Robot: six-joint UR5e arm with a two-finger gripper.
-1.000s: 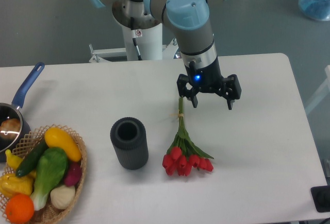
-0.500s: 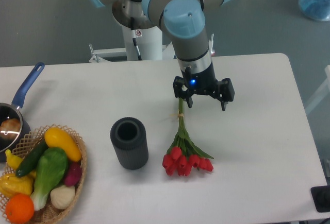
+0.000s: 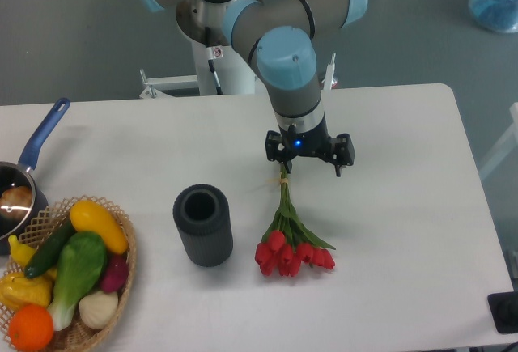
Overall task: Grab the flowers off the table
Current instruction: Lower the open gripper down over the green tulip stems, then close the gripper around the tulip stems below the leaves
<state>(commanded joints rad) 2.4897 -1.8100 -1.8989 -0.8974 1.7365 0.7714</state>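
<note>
One flowers bunch below pincer

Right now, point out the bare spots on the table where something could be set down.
Free: the table right of the flowers and claw, and the strip behind the vase. Crowded: the left edge, with basket and saucepan.

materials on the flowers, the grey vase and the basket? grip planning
Flowers: probably artificial, fabric or plastic; the red buds look uniform and matte, the stems thin and stiff. Not certain.
Vase: dark grey, matte, with a ribbed wall; looks like rubber, foam or plastic, no glaze shine.
Basket: woven wicker, its tan weave showing at the rim.
End effector: open above the stem ends.
</note>
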